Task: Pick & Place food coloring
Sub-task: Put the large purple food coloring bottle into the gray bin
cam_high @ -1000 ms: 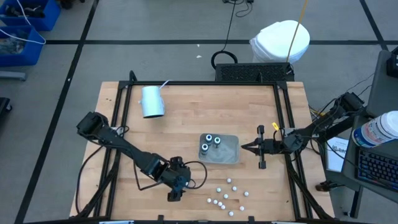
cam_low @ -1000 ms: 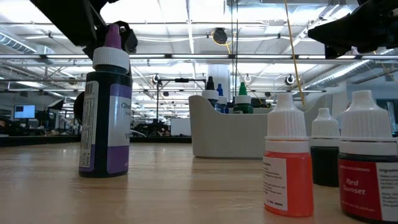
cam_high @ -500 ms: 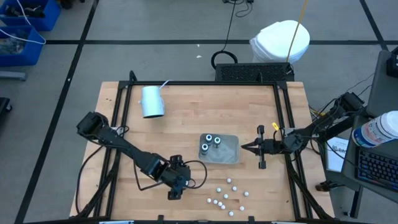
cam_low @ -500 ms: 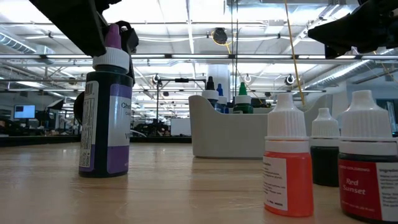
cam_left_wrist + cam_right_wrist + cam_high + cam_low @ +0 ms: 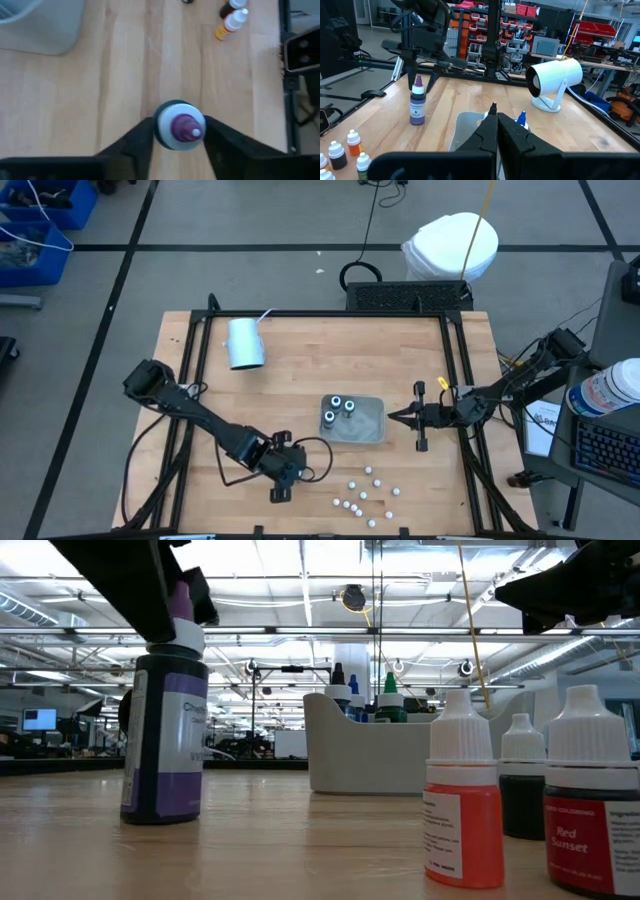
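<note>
tray (image 5: 365, 425) table centre, bottles (image 5: 338, 409) inside | lamp (image 5: 244, 343) at 10 o'clock from tray | loose bottles (image 5: 365, 492) at 6 o'clock | left gripper (image 5: 281, 477) at 8 o'clock, around a bottle (image 5: 181, 126) | right gripper (image 5: 392, 417) at 3 o'clock

Bright overhead light, blurred left-wrist view

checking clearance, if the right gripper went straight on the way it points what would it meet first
The right gripper, shut, points over the grey tray next to its tip. It would likely pass over the tray without meeting its wall.
</note>
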Robot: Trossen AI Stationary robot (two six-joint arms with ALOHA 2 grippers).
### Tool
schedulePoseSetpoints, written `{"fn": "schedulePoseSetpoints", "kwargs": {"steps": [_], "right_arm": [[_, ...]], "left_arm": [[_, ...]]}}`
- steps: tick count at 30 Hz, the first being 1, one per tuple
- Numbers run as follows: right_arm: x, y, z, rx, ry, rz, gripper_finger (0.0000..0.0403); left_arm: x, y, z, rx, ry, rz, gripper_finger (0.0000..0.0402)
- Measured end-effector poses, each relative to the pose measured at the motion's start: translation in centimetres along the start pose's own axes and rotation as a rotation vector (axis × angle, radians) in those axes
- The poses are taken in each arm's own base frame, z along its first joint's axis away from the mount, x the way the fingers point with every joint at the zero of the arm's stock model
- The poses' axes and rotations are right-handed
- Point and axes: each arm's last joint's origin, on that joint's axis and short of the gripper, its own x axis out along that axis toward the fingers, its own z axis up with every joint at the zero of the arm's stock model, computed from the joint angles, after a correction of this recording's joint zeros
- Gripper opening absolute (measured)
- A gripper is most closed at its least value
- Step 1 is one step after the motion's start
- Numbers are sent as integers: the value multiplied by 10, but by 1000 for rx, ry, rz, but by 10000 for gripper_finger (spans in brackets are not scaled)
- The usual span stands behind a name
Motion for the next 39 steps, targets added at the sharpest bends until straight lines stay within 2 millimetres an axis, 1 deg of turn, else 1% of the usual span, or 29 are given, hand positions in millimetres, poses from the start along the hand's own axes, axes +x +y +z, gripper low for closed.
{"fn": "schedulePoseSetpoints", "kwargs": {"steps": [2, 6, 8, 10, 13, 15, 20, 22, 25, 28, 32, 36, 39], "right_arm": [[0, 0, 0, 2, 0, 0, 0], [0, 0, 0, -11, 0, 0, 0], [0, 0, 0, -28, 0, 0, 0], [0, 0, 0, -35, 0, 0, 0], [0, 0, 0, -50, 0, 0, 0], [0, 0, 0, -50, 0, -1, 0], [0, 0, 1, -44, -10, -3, 0], [0, 0, 1, -42, -12, -3, 0], [0, 0, 1, -27, -13, -3, 0], [0, 0, 2, -16, -14, -2, 0], [0, 0, 2, -20, -13, -2, 0], [0, 0, 2, -27, -13, -2, 0], [0, 0, 1, -43, -11, -3, 0]], "left_arm": [[0, -1, 0, 0, 8, -16, 120], [-5, -2, 0, -1, 20, -57, 119], [-9, -3, 6, 22, 6, -71, 119], [-17, -8, 16, 63, -24, -97, 119], [-36, -17, 37, 123, -112, -127, 119], [-48, -18, 51, 157, -168, -114, 119], [-79, -8, 82, 184, -275, 8, 119], [-86, 2, 94, 145, -322, 62, 119], [-90, 22, 106, 58, -350, 104, 119], [-92, 42, 116, 13, -367, 146, 119], [-83, 61, 121, -18, -339, 184, 119], [-62, 76, 127, -18, -295, 204, 119], [-38, 83, 131, -10, -270, 197, 119]]}}
